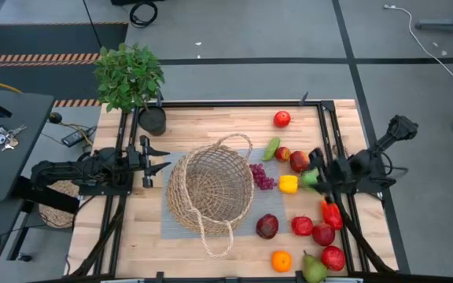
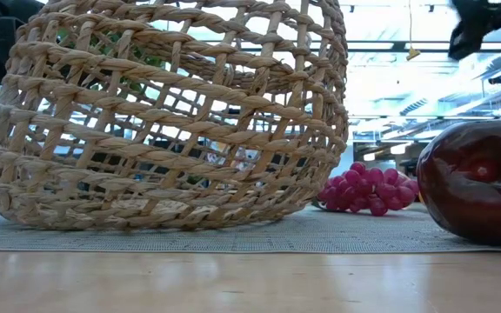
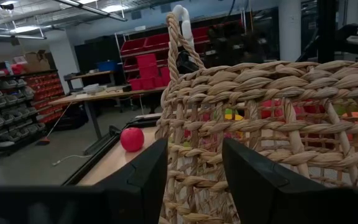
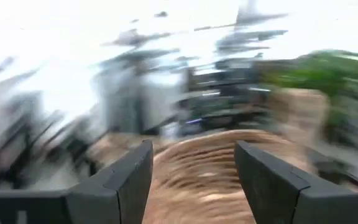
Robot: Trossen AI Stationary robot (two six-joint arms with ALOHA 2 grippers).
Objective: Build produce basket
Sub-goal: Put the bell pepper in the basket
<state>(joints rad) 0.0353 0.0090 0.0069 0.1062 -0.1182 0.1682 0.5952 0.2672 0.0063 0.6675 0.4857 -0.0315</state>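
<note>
Beside the wicker basket (image 1: 209, 191), both grippers gape empty; the right gripper (image 1: 318, 174) seems about to pick the green pepper, needing descent.

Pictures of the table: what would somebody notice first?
The big wicker basket in the middle of the table, on a grey mat. Bright produce is scattered to its right, where the open right gripper hovers. The open left gripper sits just left of the basket.
</note>
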